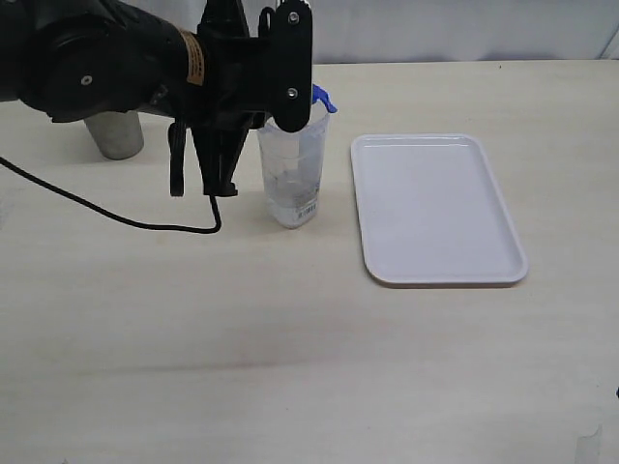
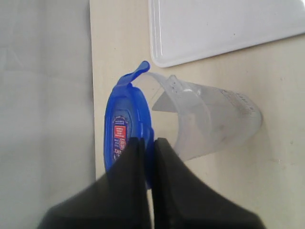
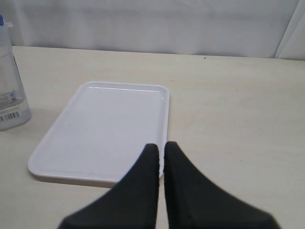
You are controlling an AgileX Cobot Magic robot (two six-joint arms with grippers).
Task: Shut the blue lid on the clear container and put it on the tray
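Left arm (image 1: 97, 68): nearest my camera, it fills the upper left corner and reaches across to the canister. Its cable (image 1: 97, 208) trails loose over the table.
Steel cup (image 1: 118, 135): it stands behind the arm, well apart from the work.
Left gripper (image 2: 148, 140): clenched, with the tips on the rim of the blue lid (image 2: 125, 131). A sliver of blue shows between the fingers, where the lid is nipped.
Lid position: it is held tilted beside the open mouth of the clear container (image 1: 293, 174). One tab sticks out on the tray side, and nothing is snapped down yet.
Container position: upright on the table, just beside the tray (image 1: 435, 208) and not on it.
Tray state: nothing lies in it.
Right gripper (image 3: 161, 150): clenched on nothing, held back from the tray.
Risk, tipping: the canister is tall and narrow, so an off-centre push at the rim could topple it.
Risk, lid: pressing one side only could lever the far side up and pop the lid off.
Risk, sliding: nothing braces the base, so it may skid into the tray rim.
Risk, false close: if a tab stays open, the lid may come off during the lift.
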